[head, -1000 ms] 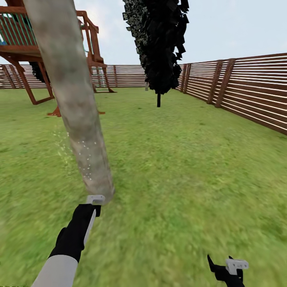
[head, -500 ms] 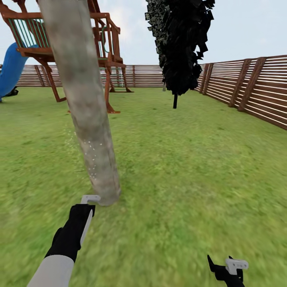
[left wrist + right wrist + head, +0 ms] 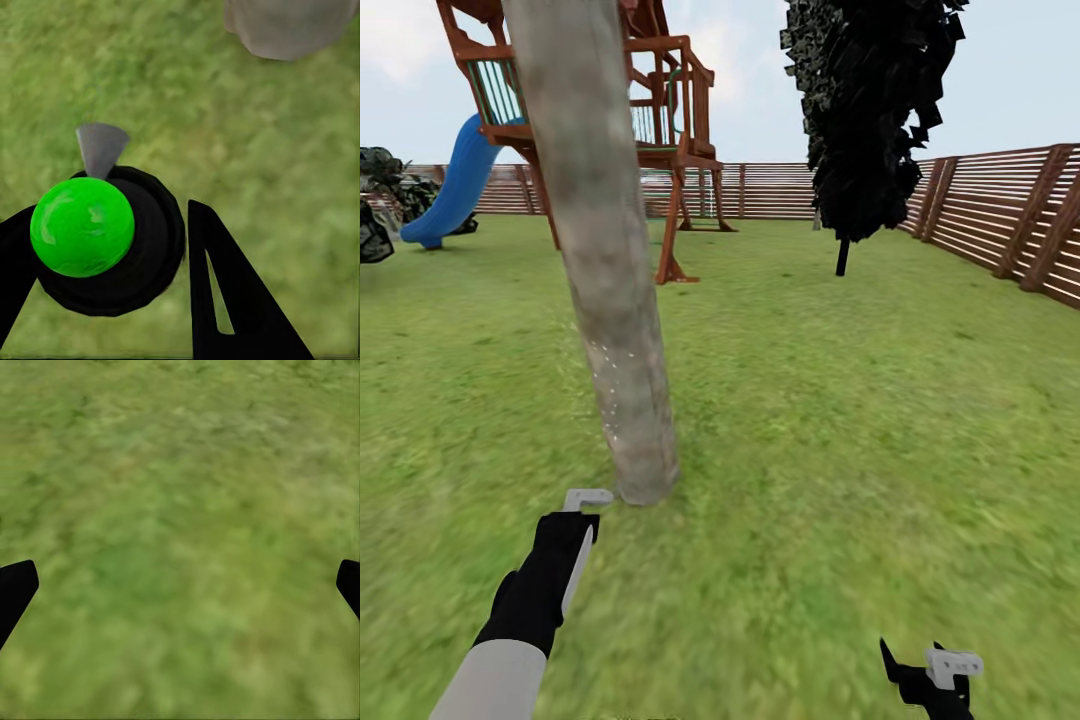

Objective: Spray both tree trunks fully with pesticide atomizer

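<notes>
**Left hand at the trunk base, atomizer in grip**

Head view: the tree trunk (image 3: 605, 260) runs from the top edge, left of centre, down to the lawn (image 3: 840, 430) at mid-frame, leaning slightly. Bark is mottled grey-brown; a scatter of fine white specks sits on its lower left side. My left hand (image 3: 565, 545) is at lower left of the frame, black, pointing up toward the foot of the trunk, with a small white piece at its tip just beside the trunk base.

Left wrist view: my left hand (image 3: 112, 255) is pinching the pesticide atomizer (image 3: 109, 236) (seen end-on: bright green ball on a round black body, grey wedge-shaped nozzle pointing away from me). One black finger (image 3: 225, 300) lies against its side, the other at the frame's lower left edge. The foot of the trunk (image 3: 289, 26) shows at the upper right of that frame, apart from the nozzle, grass between.

Right hand (image 3: 935, 675): low at the lower right of the head view. In the right wrist view its fingertips (image 3: 15, 589) sit at opposite frame edges, spread wide, over grass.

Background, head view: second tree (image 3: 875, 110) with dark blocky foliage at upper right; wooden play tower (image 3: 660, 120) with blue slide (image 3: 455, 190) behind the trunk; slatted fence (image 3: 1000, 215) along the back and right.
</notes>
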Available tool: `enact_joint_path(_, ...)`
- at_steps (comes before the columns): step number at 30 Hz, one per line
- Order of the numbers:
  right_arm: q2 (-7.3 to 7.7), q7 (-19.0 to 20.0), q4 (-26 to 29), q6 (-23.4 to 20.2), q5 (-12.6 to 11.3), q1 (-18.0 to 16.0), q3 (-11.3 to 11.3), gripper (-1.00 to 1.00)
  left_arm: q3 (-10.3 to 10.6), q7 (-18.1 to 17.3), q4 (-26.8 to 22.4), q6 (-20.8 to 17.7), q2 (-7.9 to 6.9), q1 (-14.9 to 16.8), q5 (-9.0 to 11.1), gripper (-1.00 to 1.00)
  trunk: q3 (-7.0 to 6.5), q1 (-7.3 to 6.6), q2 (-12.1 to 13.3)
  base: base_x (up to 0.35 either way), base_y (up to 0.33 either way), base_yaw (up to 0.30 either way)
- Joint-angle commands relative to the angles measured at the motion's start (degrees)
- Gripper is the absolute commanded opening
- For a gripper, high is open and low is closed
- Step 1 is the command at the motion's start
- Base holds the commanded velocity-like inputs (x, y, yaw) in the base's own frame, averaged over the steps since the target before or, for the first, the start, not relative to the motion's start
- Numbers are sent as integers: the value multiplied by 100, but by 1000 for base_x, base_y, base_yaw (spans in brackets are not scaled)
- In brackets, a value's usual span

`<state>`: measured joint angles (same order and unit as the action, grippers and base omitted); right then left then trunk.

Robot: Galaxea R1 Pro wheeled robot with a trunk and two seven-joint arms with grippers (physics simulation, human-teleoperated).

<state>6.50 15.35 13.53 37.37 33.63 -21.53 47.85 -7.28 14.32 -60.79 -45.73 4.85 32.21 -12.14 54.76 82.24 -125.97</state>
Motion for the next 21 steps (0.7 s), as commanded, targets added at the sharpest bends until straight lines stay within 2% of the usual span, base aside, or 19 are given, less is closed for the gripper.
enact_joint_path(1,0,47,-5,16,12,-4,49,100,-10,-9,-7,-27,7,5,-34,-100,5,-1,-2,0,-272,277)
enact_joint_path(5,0,47,-6,15,12,-6,49,100,-10,-9,-6,-24,15,5,-34,-100,5,-1,-2,1,-272,253)
enact_joint_path(15,0,47,-4,16,12,-6,49,100,-10,-9,-8,-25,24,4,-26,-100,5,-1,-2,79,-272,24)
enact_joint_path(21,0,47,-8,15,12,-5,49,100,-3,-9,-10,-24,24,5,-25,-100,5,-1,-2,90,-272,183)
